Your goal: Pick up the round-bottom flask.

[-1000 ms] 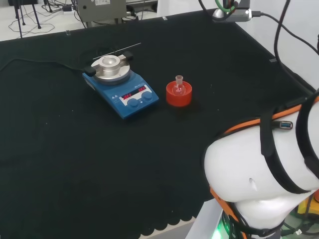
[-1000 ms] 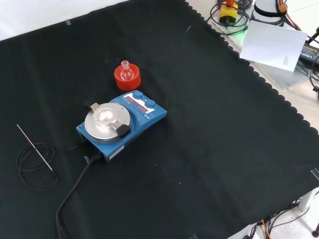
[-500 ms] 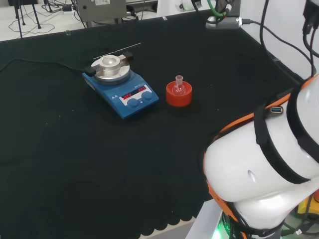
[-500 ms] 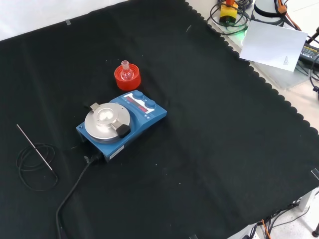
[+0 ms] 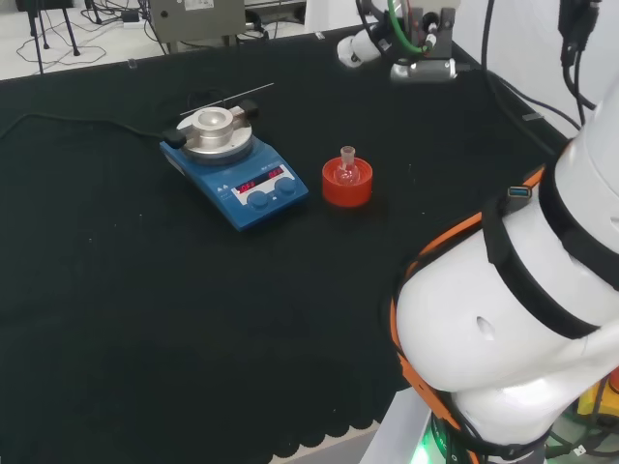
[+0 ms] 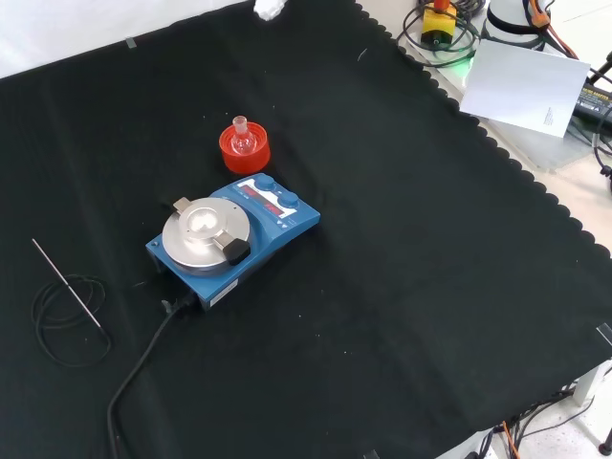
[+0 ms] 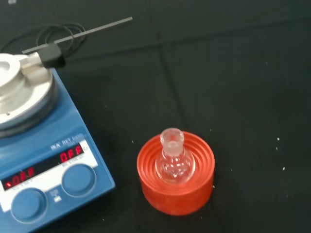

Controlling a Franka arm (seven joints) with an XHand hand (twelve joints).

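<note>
So I'd lower the hand (image 6: 269,9) straight over the flask (image 7: 174,159) on its red stand (image 7: 176,189), beside the hotplate (image 5: 235,174). Fingers possibly relaxed; I can't tell.

Well apart from my hand (image 6: 268,8), the blue hotplate (image 7: 43,160) bore two red lit readouts (image 7: 70,156) and small white print (image 7: 65,144), the right readout saying OFF.

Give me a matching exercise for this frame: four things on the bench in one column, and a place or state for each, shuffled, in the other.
Things:
1. flask
2. stand
3. hotplate
4. probe

Places or states:
A. blue, with a round metal top
B. clear glass, neck up, seated in a ring
C. thin rod lying on a coil of black cable
D. red and ribbed, on the cloth beside the blue unit

Pairs: 1-B, 2-D, 3-A, 4-C
</note>
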